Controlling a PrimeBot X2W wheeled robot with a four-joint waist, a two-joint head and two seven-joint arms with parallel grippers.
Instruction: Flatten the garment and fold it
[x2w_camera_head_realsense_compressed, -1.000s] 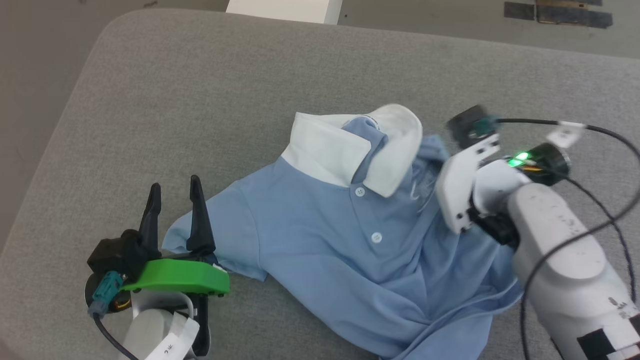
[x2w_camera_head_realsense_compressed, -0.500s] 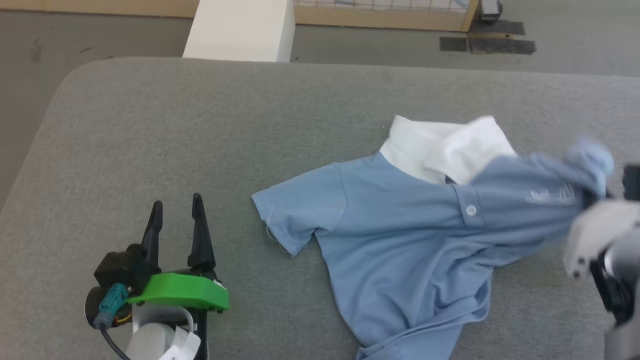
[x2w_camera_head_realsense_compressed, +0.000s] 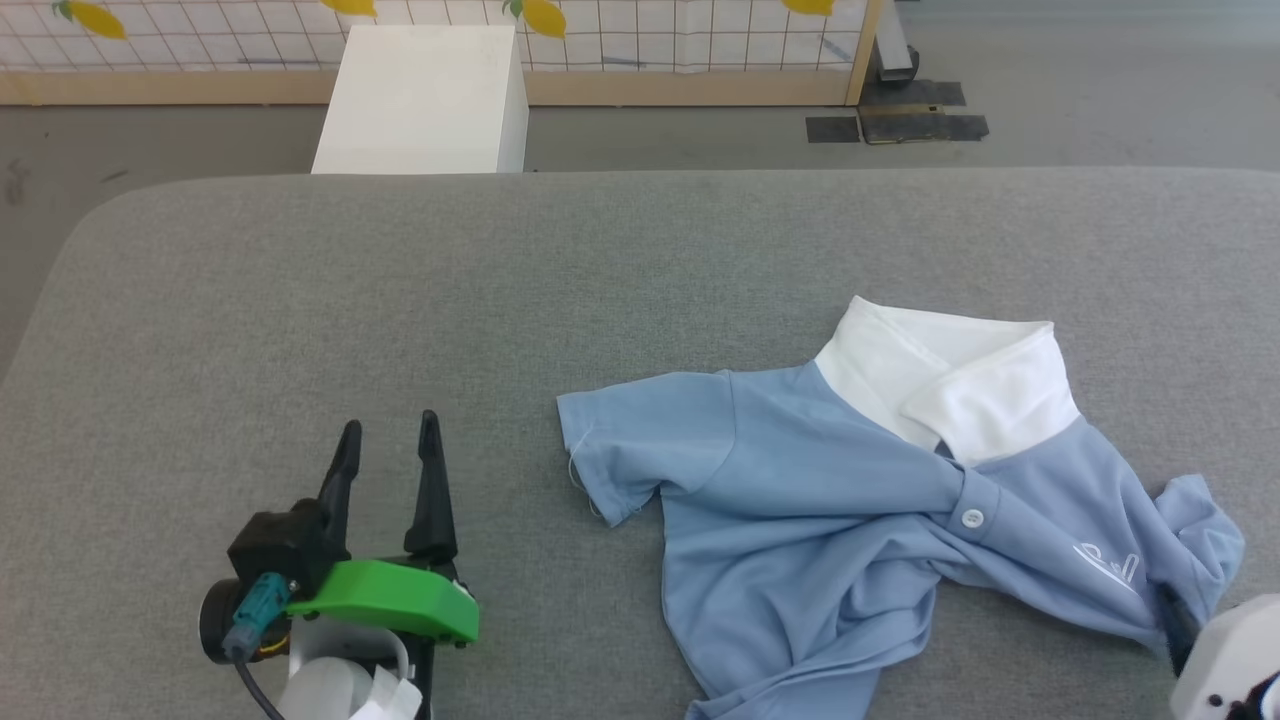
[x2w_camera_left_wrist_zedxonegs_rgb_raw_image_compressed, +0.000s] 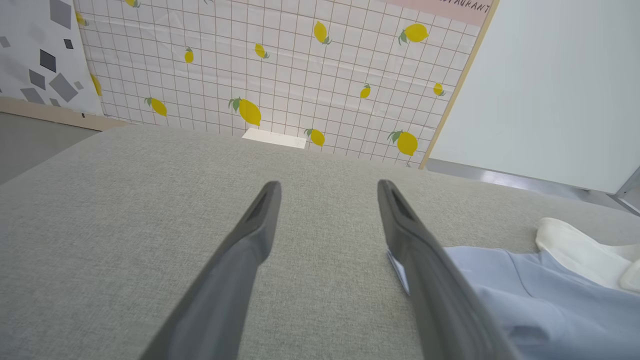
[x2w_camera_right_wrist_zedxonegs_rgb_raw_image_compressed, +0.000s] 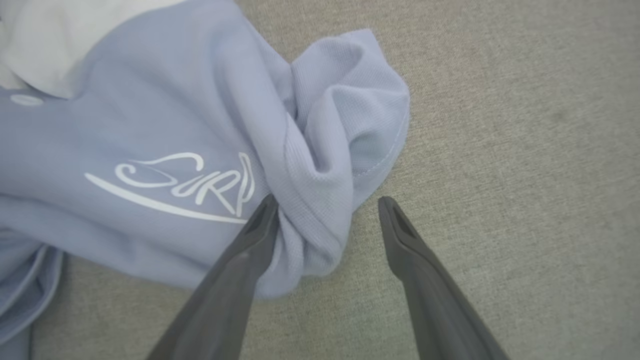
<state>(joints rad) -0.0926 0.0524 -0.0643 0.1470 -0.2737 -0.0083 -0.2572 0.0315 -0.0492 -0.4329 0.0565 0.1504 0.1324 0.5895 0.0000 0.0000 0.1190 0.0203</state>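
Observation:
The garment (x2w_camera_head_realsense_compressed: 800, 500), a light blue polo shirt with a white collar (x2w_camera_head_realsense_compressed: 950, 385), lies crumpled on the grey padded table (x2w_camera_head_realsense_compressed: 400, 300), right of centre. One sleeve (x2w_camera_head_realsense_compressed: 620, 450) is spread to the left. My left gripper (x2w_camera_head_realsense_compressed: 390, 425) stands open at the lower left, apart from that sleeve and holding nothing; the garment (x2w_camera_left_wrist_zedxonegs_rgb_raw_image_compressed: 540, 300) lies to the right of its fingers. My right gripper (x2w_camera_right_wrist_zedxonegs_rgb_raw_image_compressed: 328, 200) is open at the shirt's right side. The bunched other sleeve (x2w_camera_right_wrist_zedxonegs_rgb_raw_image_compressed: 340, 125) lies loosely between its fingers, next to the white cursive logo (x2w_camera_right_wrist_zedxonegs_rgb_raw_image_compressed: 175, 180).
A white box (x2w_camera_head_realsense_compressed: 420, 100) stands on the floor behind the table. A lemon-patterned tiled wall (x2w_camera_head_realsense_compressed: 600, 30) lies beyond it. Black patches (x2w_camera_head_realsense_compressed: 900, 120) mark the floor at the back right. Bare grey table surface lies left of and behind the shirt.
The head view has tilted up. The shirt was dragged to the right, away from my left gripper. My right gripper has opened and let go of the bunched sleeve.

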